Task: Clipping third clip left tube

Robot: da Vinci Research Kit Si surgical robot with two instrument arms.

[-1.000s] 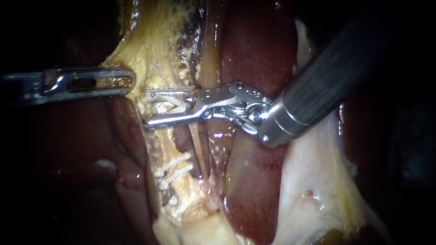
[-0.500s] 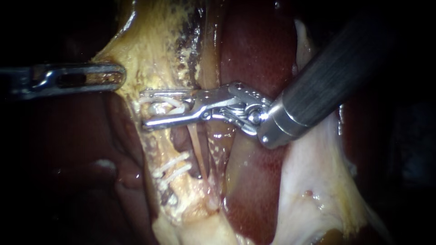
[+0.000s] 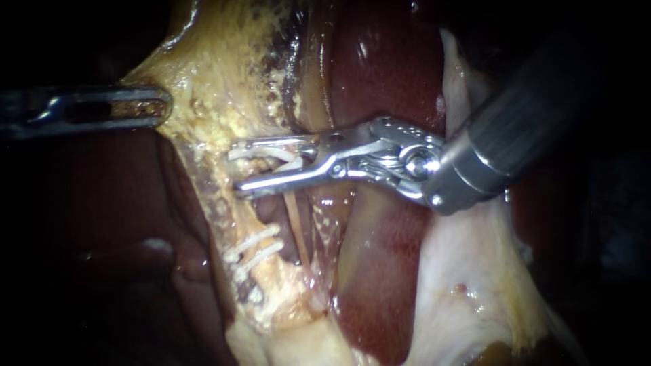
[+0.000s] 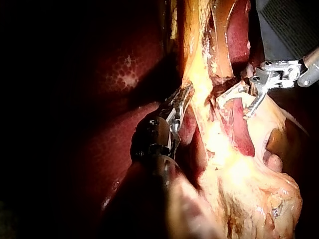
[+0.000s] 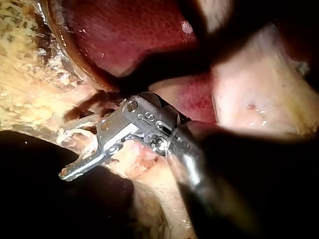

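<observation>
In the endoscope view my right instrument (image 3: 236,167) comes in from the upper right, its jaws open around the yellowish left tube (image 3: 268,278). A white clip (image 3: 261,154) is carried between the jaws, close to the upper one. Two more white clips (image 3: 254,248) sit side by side lower on the same tube. My left instrument (image 3: 159,107) is shut on the edge of the yellow fatty tissue (image 3: 217,74) and holds it stretched to the left. The left wrist view shows that grip (image 4: 182,99). The right wrist view shows my right instrument's open jaws (image 5: 67,147) against the tissue.
Dark red liver (image 3: 386,81) lies behind and right of the tube. A thin pale strand (image 3: 296,227) runs down just right of the clipped tube. Pale whitish tissue (image 3: 468,271) spreads below the right instrument's shaft.
My right instrument has drawn back to the right, jaws still open, with the clip still carried in them. My left instrument has pulled the yellow tissue further left.
</observation>
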